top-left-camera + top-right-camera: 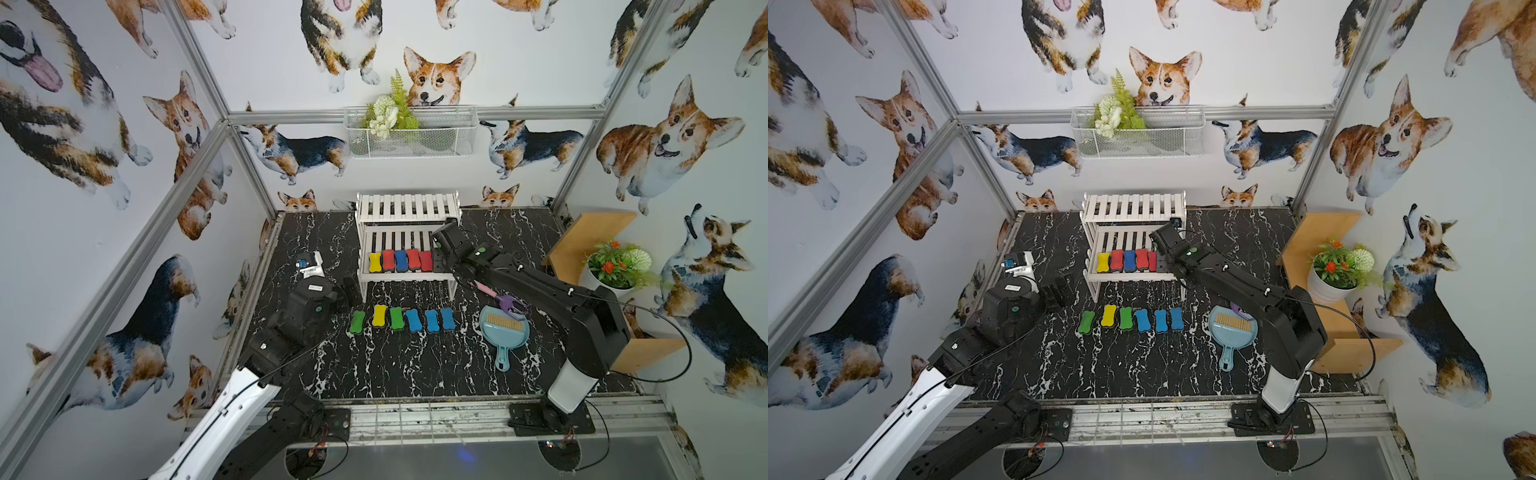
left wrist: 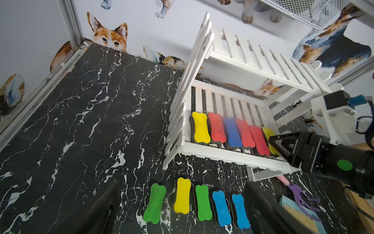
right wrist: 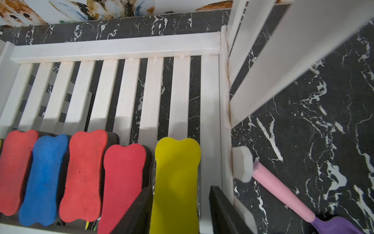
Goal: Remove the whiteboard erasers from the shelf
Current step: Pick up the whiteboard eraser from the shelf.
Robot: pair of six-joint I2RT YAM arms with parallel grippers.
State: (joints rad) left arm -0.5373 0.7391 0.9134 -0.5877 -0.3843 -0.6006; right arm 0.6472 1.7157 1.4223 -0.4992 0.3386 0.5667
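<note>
The white slatted shelf stands at the back of the table. Its lower tier holds a row of whiteboard erasers: yellow, red, blue, two more red, and a yellow one at the right end. My right gripper straddles that end yellow eraser, partly open; one finger touches it and a slim gap shows at the other. Several erasers lie on the table in front, from green to blue. My left gripper hovers open above them, holding nothing.
A light-blue dustpan with a brush lies right of the eraser row, and a pink-handled purple rake lies beside the shelf's right leg. A tan wooden shelf unit with a potted plant stands at the right. A wire basket hangs on the back wall.
</note>
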